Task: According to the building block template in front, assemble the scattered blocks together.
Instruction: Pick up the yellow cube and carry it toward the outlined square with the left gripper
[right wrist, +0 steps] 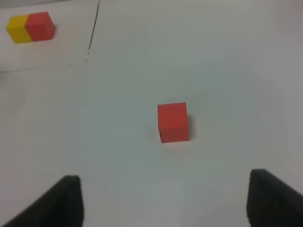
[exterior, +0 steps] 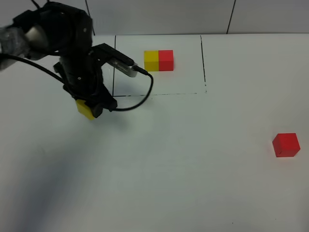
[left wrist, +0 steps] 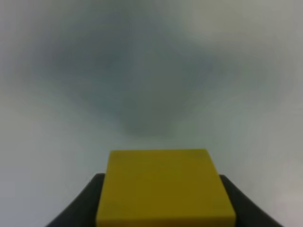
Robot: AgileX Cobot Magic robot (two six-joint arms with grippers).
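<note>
Over the white table (exterior: pixel 193 169), the left gripper (exterior: pixel 91 107) pinches the yellow cube (exterior: pixel 84 109); the right gripper (right wrist: pixel 163 203) hangs spread near the red cube (exterior: pixel 286 145).

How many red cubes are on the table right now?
2. The template's red cube sits inside the black frame at the back; the loose red cube lies alone at the right. The arm may hide more.

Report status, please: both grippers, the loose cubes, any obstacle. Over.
Left gripper shut on yellow cube. Right gripper open, red cube ahead of it on the table, untouched. Template joined, inside its drawn frame. No obstacle seen.
</note>
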